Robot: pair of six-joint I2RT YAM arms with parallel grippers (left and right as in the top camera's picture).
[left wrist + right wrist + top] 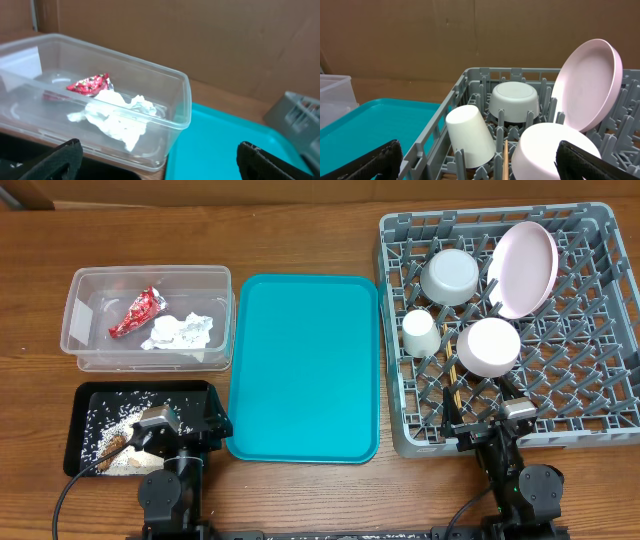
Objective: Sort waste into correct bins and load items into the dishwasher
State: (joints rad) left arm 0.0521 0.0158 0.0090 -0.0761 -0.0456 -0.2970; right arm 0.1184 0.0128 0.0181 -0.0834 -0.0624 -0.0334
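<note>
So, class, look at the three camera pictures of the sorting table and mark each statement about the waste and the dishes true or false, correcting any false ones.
1. The red wrapper lies in the clear tub beside the white tissue. True.
2. The pink plate lies flat on the floor of the grey rack. False: it stands on edge in the grey rack.
3. The white cup sits upside down in the grey rack. True.
4. The rice grains are in the clear tub. False: they are in the black tray.
</note>
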